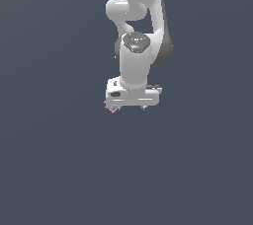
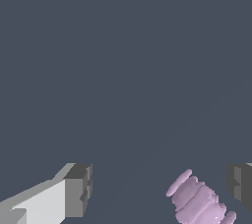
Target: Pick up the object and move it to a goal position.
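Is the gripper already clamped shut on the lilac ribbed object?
No. In the wrist view the gripper is open, its fingers apart, the object untouched between them.

Plain dark slate-blue backdrop (image 1: 49,169) — flat, featureless, evenly lit.

No text, label, brand, number or sign can be read in either picture. The white arm (image 1: 136,46) in the upper middle of the exterior view bears no legible marking, and the lilac ribbed object (image 2: 199,201) in the wrist view is likewise plain.
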